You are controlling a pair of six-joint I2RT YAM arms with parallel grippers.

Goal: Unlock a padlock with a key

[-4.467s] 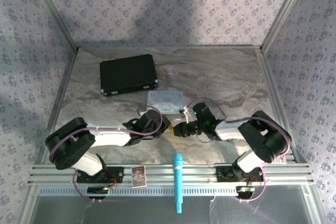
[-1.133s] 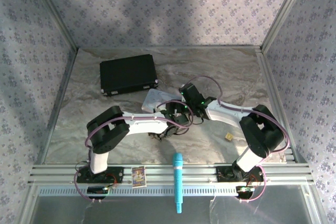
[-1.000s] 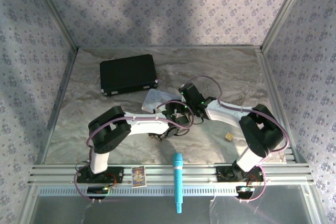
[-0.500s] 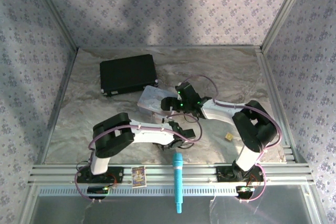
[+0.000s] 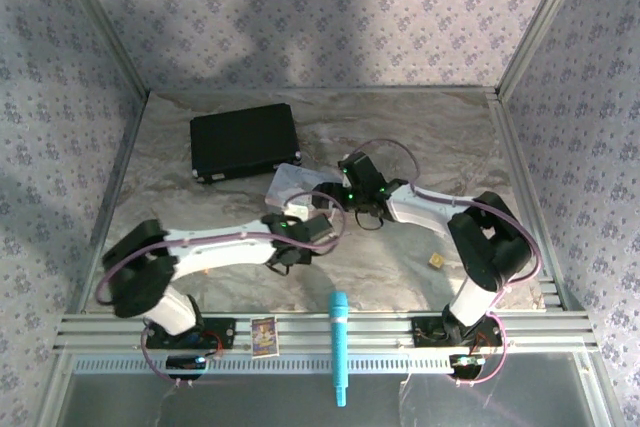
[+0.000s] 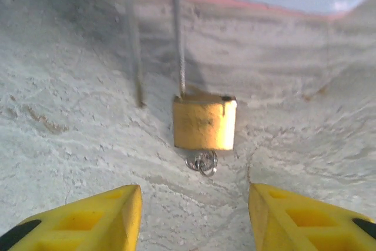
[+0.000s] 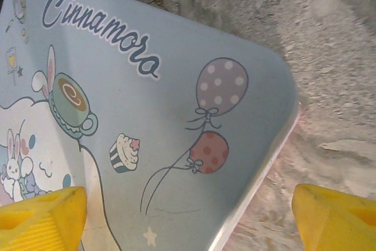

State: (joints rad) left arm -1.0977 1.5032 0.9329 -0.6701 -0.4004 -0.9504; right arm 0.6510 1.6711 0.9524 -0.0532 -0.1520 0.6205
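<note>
Padlock (image 6: pixel 204 123) sits before spread left gripper (image 6: pixel 192 199); right gripper (image 7: pixel 188 197) spread above tin (image 7: pixel 164 86).

Marbled table (image 5: pixel 440 147) with padlock (image 6: pixel 204 123), black case (image 5: pixel 245 141)

The top camera looks down from high behind over the whole table (image 5: pixel 440 147). The left wrist camera sits low, close to the padlock (image 6: pixel 204 123). The right one looks closely down on the tin (image 7: pixel 147 116), whose edge probably tops the left view.
</note>
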